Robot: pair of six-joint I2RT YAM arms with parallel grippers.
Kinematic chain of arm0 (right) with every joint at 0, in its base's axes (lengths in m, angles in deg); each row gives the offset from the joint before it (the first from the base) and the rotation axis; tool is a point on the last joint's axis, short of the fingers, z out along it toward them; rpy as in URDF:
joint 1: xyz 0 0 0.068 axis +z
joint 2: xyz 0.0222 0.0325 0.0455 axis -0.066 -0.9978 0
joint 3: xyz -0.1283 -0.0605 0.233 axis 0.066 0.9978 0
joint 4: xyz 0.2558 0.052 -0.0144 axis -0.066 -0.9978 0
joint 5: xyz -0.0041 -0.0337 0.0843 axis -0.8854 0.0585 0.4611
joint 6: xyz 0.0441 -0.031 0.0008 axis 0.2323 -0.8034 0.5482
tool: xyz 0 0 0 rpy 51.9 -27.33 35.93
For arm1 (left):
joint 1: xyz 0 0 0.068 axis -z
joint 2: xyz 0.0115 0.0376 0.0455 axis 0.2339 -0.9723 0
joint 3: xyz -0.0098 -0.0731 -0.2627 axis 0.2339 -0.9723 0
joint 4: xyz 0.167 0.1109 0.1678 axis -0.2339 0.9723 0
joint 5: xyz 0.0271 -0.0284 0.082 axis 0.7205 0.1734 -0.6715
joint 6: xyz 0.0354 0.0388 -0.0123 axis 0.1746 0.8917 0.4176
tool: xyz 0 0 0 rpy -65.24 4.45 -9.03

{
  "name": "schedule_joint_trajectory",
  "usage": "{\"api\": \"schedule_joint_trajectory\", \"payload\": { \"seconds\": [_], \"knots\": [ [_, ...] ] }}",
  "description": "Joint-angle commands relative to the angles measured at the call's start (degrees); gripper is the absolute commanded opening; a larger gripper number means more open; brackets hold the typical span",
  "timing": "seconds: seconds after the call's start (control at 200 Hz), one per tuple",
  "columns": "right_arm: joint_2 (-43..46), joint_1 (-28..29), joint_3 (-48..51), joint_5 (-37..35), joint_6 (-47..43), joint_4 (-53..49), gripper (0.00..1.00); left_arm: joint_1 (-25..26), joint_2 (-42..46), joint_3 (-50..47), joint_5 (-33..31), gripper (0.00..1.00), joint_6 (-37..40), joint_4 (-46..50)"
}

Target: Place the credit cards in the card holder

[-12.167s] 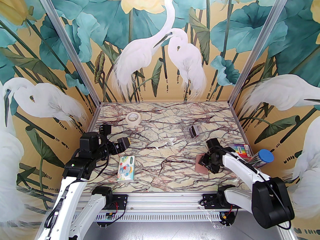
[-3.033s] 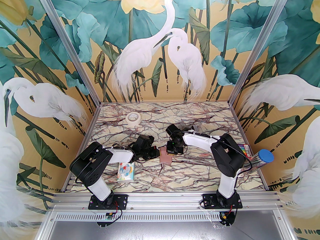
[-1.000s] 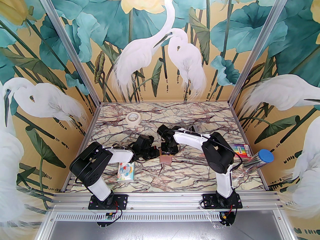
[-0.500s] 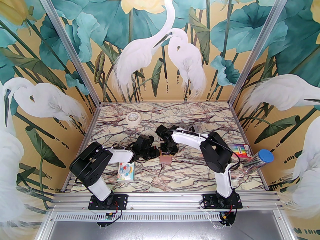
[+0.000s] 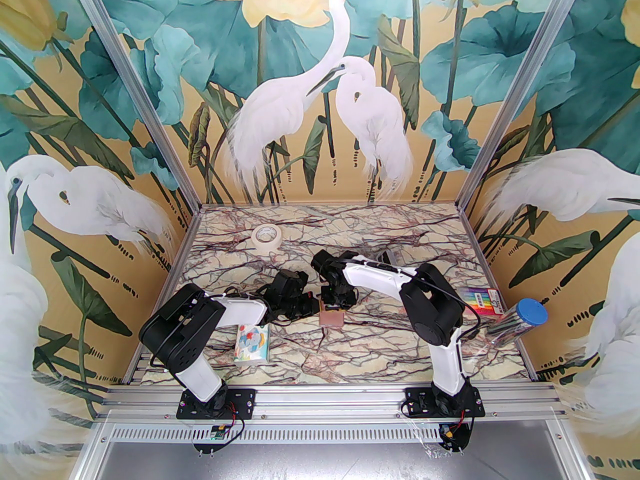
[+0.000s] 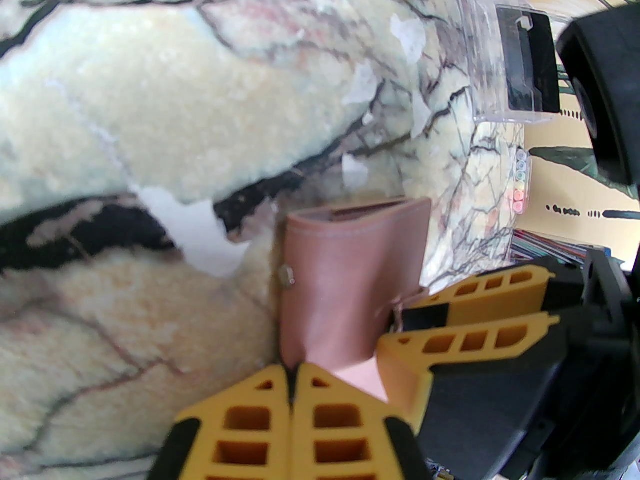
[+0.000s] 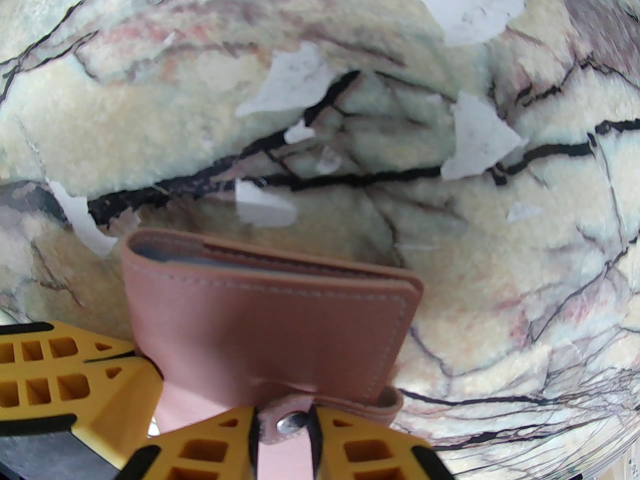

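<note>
The dusty-pink card holder [image 5: 331,319] lies folded on the marble table, mid-centre. My left gripper [image 6: 292,375] is shut on its near-left edge; its yellow fingers [image 7: 55,368] also show in the right wrist view. My right gripper [image 7: 284,430] reaches in from the far side, and its jaws press on both sides of the holder's snap tab [image 7: 286,422]. The pale blue-grey inner pockets show at the fold of the card holder [image 7: 270,318]. A dark credit card [image 6: 530,63] stands inside a clear plastic box [image 6: 487,53] farther back.
A tape roll [image 5: 266,238] sits at the back left. A cartoon-printed tissue pack [image 5: 253,343] lies near the left arm. A coloured pen pack [image 5: 482,300] and a clear tube with a blue cap [image 5: 520,320] lie at the right edge.
My right gripper has shifted slightly left and its jaws have narrowed onto the snap tab. The left arm and the card holder have stayed put.
</note>
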Motion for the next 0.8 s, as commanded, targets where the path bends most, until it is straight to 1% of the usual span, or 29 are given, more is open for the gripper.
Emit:
{"api": "schedule_joint_trajectory", "payload": {
  "seconds": [0.0,0.165,0.3,0.65,0.795],
  "knots": [
    [-0.41,-0.83,1.24,-5.32,-0.2,-1.55,0.22,-0.03,-1.52,-0.97,-3.0,0.0,0.97,3.23],
    [0.78,-1.34,1.65,-5.48,-0.2,-1.47,0.2,-0.07,-1.56,-0.95,-3.09,0.0,1.1,3.3],
    [1.48,-1.79,1.85,-4.16,-0.69,-1.01,0.19,-0.07,-1.61,-0.94,-3.09,0.0,1.11,3.32],
    [3.64,-2.4,4.0,-2.61,-0.63,0.61,0.09,-0.04,-1.55,-1.06,-3.35,0.0,1.19,3.4],
    [5.66,-2.73,5.27,-2.6,-0.56,1.5,0.03,-0.03,-1.16,-1.07,-3.33,0.0,1.19,3.65]
  ]
}}
